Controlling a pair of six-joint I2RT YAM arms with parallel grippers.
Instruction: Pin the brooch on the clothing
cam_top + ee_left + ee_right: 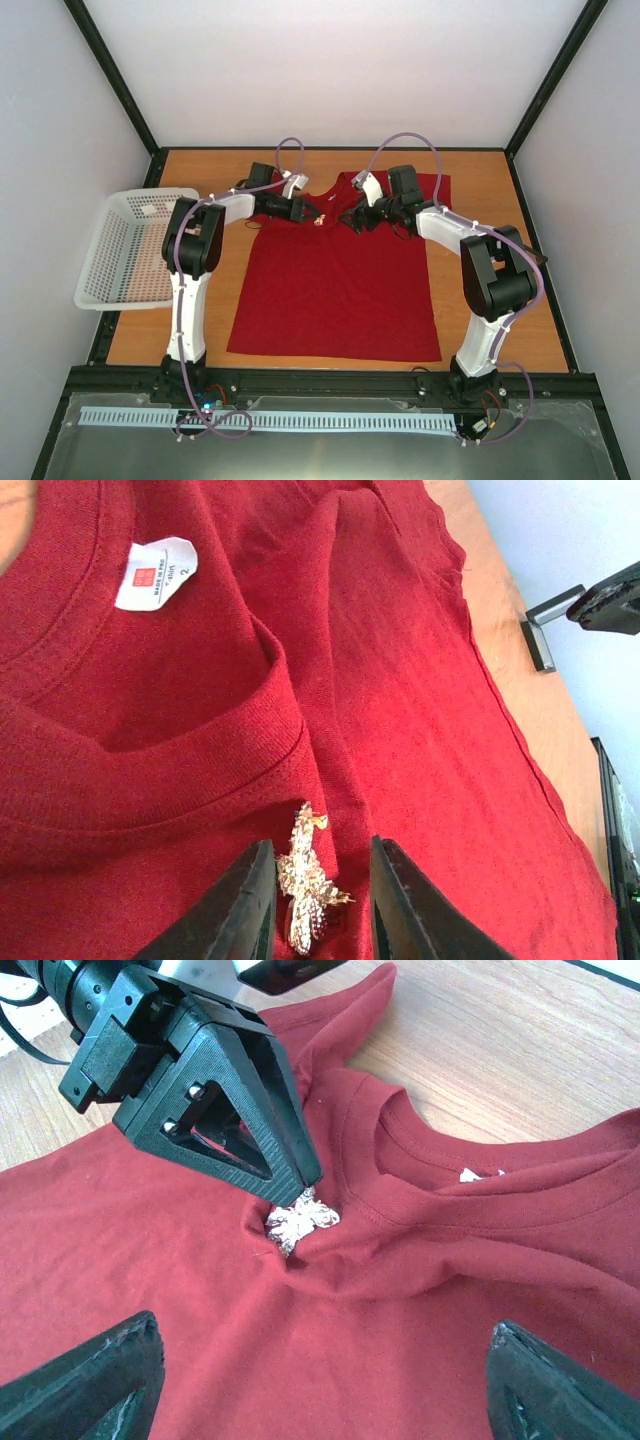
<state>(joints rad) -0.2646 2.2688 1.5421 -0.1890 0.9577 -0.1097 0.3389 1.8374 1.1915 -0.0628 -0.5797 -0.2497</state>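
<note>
The red T-shirt (340, 290) lies flat on the wooden table, its collar at the far side and its white label (153, 572) showing inside the neck. A small glittery gold brooch (305, 880) sits on the fabric just below the collar, bunching the cloth (300, 1220). My left gripper (320, 905) straddles the brooch, mostly shut. Its left finger touches the brooch and there is a gap on the right side. My right gripper (320, 1390) hovers wide open over the chest, a short way from the brooch, holding nothing.
A white mesh basket (125, 250) stands at the table's left edge, partly overhanging it. Black frame posts and pale walls enclose the table. Bare wood (520, 1050) shows beyond the collar.
</note>
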